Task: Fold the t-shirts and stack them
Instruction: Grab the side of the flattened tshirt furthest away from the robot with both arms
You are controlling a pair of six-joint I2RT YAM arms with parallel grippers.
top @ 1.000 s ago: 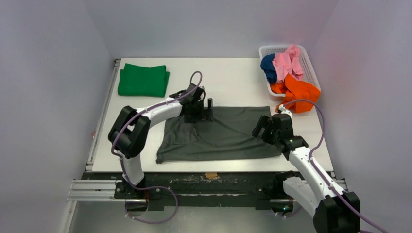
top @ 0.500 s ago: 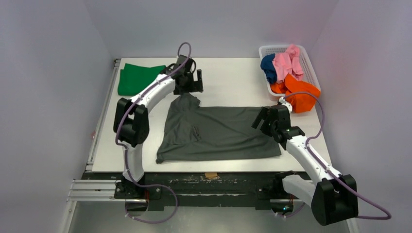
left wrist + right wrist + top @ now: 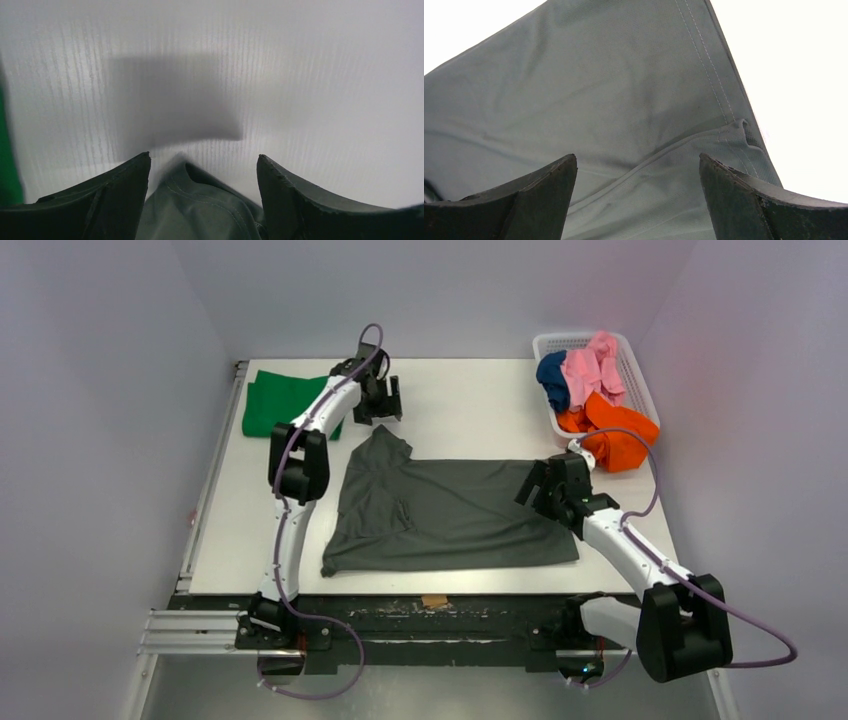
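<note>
- The dark grey t-shirt (image 3: 450,520) lies spread mid-table, its far-left sleeve (image 3: 384,446) now drawn outward; flattening looks nearly done.
- The left gripper (image 3: 383,408) has let go beyond it, fingers apart.
- The right gripper (image 3: 532,486), also apart, hovers over the right hem.

The top external camera looks down from above and behind the arm bases over the whole table (image 3: 470,390). Both wrist cameras sit very close, each sharing with it part of the dark grey t-shirt (image 3: 450,515): its far-left tip, its right hem.
</note>
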